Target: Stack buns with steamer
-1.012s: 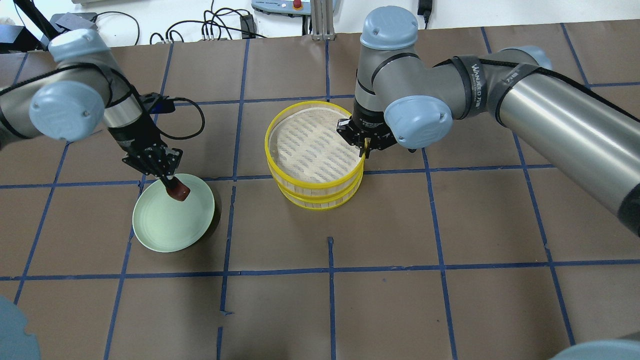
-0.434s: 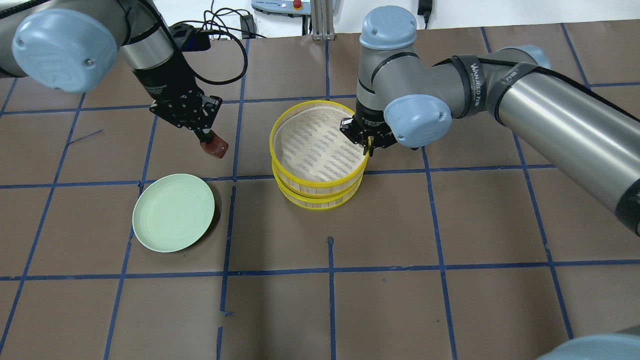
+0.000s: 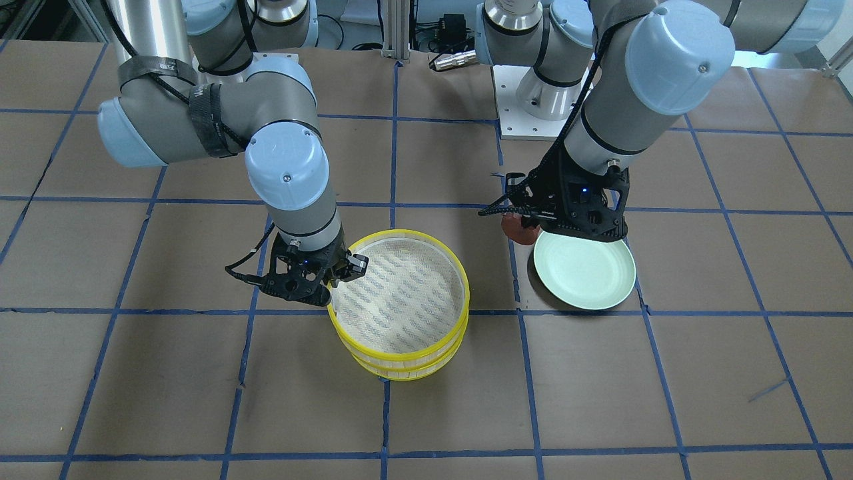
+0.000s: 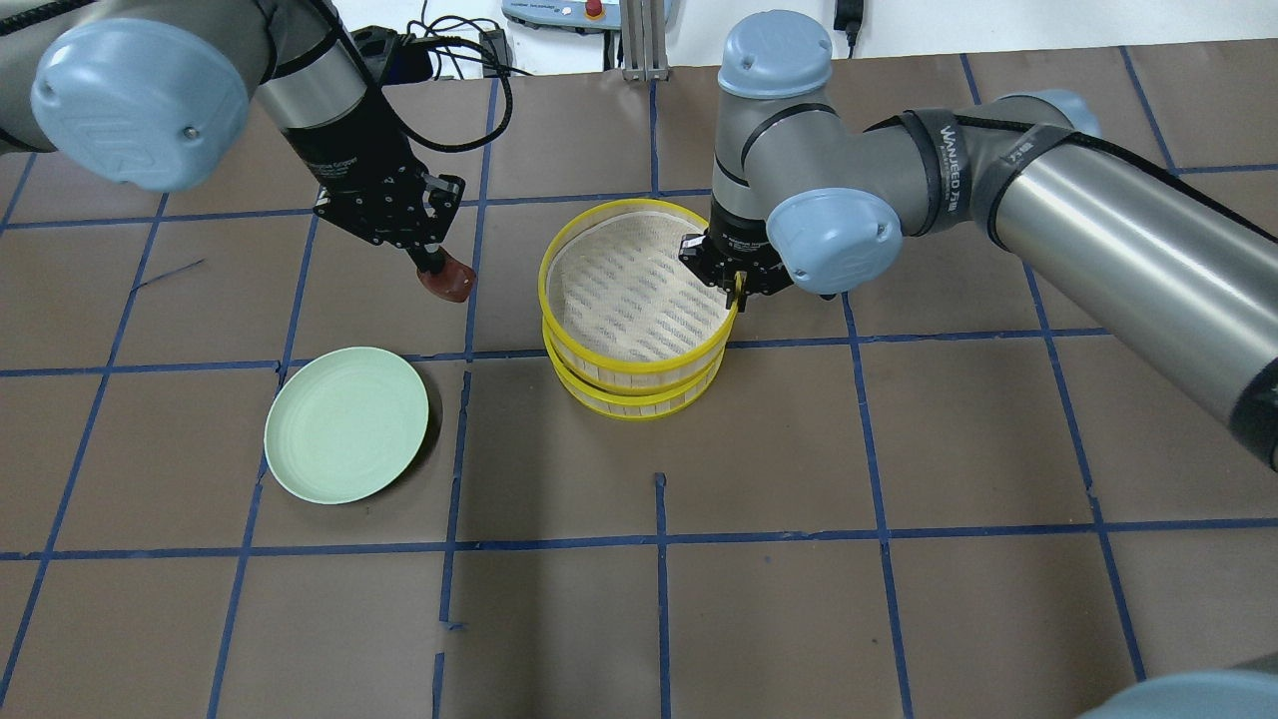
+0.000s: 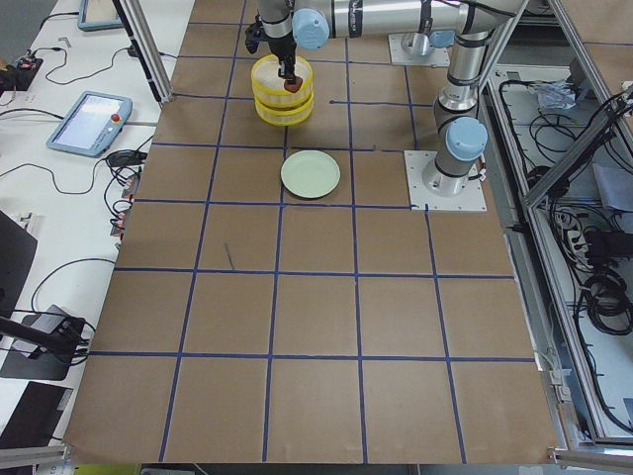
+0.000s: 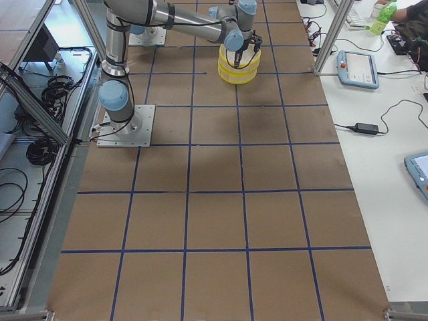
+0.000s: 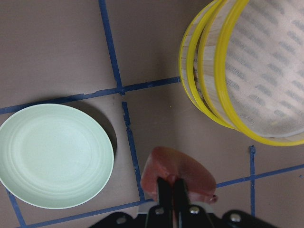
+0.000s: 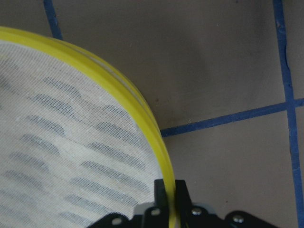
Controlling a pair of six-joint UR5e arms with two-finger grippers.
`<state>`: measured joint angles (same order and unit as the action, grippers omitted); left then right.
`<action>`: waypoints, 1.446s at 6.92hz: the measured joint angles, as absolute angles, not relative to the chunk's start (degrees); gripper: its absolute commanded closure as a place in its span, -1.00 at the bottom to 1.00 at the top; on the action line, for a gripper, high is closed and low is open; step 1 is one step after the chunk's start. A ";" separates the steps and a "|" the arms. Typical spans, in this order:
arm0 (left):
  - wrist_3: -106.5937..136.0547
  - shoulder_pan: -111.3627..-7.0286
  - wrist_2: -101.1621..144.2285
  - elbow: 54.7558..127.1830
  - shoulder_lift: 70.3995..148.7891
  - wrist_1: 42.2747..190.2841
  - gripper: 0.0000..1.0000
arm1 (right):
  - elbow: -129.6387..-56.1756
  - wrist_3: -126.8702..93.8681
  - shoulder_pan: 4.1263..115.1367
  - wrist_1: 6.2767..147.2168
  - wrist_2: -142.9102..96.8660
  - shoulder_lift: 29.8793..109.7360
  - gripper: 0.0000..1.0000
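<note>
Left gripper (image 4: 432, 262): fingers (image 7: 165, 189) pinched nearly together on the bun (image 4: 447, 284). Seen from the wrist, the bun (image 7: 178, 173) sticks out past the fingertips on both sides.

Bun: reddish-brown, smooth and slightly glossy, blocky with one rounded end. It hangs at the fingertips, clear of the tabletop (image 4: 759, 449). In the front view it shows just under the gripper (image 3: 525, 219) as a dark red lump (image 3: 519, 229).

Overhead, the bun sits left of the steamer (image 4: 639, 377) and apart from it. It is also far and right of the plate (image 4: 344, 439). In the wrist view the plate (image 7: 52, 156) is lower left and the steamer rim (image 7: 203, 97) upper right.

Right gripper (image 4: 736, 291): closed on the right-hand rim of the steamer, one finger inside the rim and one outside (image 8: 180, 191). The jaws are only as far apart as the thickness of the rim.

Steamer: two stacked tiers with yellow bands, pale slatted walls and a white mesh liner on top. The top tier is a little off-square to the lower one. Cannot tell whether it is lifted clear.

Plate: pale green, round, flat on the tabletop, near-left of the steamer.

Change: a second ago the bun was low over the far edge of the plate. It has since gone up, far and right. Over the last 0.4 s it moved only slightly further right. The steamer's top tier has shifted a little to the right; the right gripper's hold is unchanged.
</note>
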<state>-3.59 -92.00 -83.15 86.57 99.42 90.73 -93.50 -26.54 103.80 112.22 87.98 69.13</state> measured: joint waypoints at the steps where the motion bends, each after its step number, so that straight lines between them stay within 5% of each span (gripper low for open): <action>1: -1.84 -92.41 -82.11 86.55 99.43 89.93 0.99 | -93.51 -26.80 103.80 112.16 87.82 69.25 0.72; 6: 10.10 -93.39 -70.38 88.05 100.71 80.61 0.97 | -93.57 -27.81 104.18 112.12 87.64 69.43 0.71; 9: 10.79 -93.59 -69.50 88.21 101.38 79.37 0.77 | -93.67 -28.00 104.23 112.22 87.70 69.33 0.66; 10: 10.80 -93.64 -69.48 88.22 101.46 79.22 0.54 | -93.69 -28.02 104.24 112.23 87.71 69.33 0.55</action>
